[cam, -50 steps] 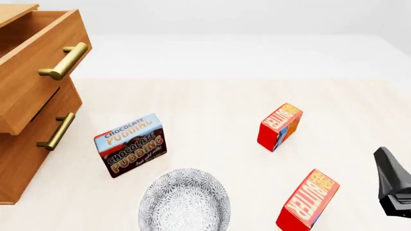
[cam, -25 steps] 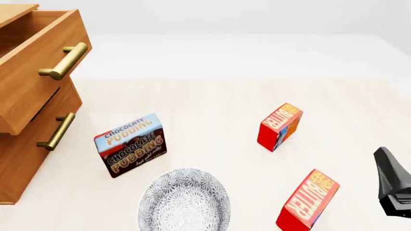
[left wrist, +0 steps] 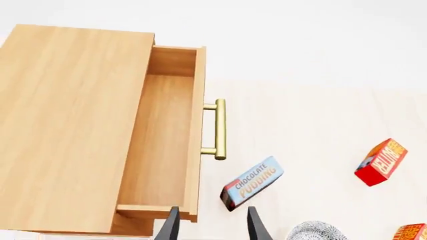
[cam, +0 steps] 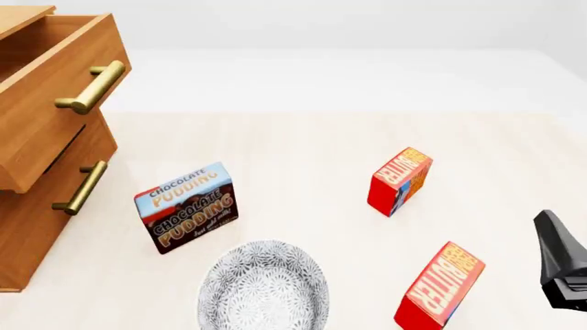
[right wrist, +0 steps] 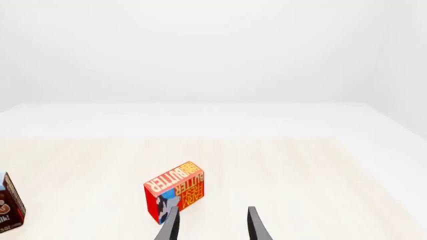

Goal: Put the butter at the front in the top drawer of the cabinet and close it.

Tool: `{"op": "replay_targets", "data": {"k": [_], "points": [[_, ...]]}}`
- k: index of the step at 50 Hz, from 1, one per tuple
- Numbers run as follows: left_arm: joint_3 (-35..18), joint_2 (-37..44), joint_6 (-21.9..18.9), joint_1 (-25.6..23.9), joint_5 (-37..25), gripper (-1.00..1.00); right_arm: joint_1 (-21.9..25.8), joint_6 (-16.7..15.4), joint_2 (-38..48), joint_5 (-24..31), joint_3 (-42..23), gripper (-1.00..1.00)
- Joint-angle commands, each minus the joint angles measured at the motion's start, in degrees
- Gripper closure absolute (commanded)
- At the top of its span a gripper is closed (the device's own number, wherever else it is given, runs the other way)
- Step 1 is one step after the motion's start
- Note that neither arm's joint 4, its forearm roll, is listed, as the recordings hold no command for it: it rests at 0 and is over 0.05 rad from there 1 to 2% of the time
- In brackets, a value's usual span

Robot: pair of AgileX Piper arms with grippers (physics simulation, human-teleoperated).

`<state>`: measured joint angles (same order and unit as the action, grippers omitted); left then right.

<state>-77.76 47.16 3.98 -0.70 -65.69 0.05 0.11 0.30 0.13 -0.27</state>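
Red and orange, the butter (cam: 438,286) is seen standing on the tabletop (cam: 303,148) just left of the right arm's jaws (right wrist: 212,224), which are held parted and empty; the left jaws (left wrist: 212,225), likewise parted and empty, are poised well apart over the top drawer (left wrist: 163,145).

In the front view only part of the right arm (cam: 561,265) showed, a dark angular shape at the lower right edge of the frame, cut off by the border. The left arm did not appear there. In the left wrist view the left tool (left wrist: 209,227) reached in at the bottom centre, its two dark fingers (left wrist: 173,226) apart with nothing between them. In the right wrist view the right tool (right wrist: 212,225) likewise sat at the bottom centre, fingers (right wrist: 255,224) spread and empty.
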Motion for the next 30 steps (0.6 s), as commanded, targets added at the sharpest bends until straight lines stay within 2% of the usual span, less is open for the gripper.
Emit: {"op": "replay_targets", "data": {"k": [1, 11, 12, 30], "points": [[-3.73, 4.23, 1.00, -0.85, -1.50, -1.00, -0.01, -0.02, -0.05, -0.03, 0.05, -1.00], [-6.21, 8.73, 1.61, -2.30, -1.05, -1.00, -0.01, -0.03, -0.05, -0.04, 0.05, -1.00], [-5.90, 8.89, 0.38, -0.30, -1.50, -1.00, -0.01, -0.03, -0.05, -0.03, 0.05, -1.00], [-5.65, 11.87, 0.95, 1.03, -0.33, -1.00, 0.00, -0.03, -0.05, -0.04, 0.05, -1.00]]}}
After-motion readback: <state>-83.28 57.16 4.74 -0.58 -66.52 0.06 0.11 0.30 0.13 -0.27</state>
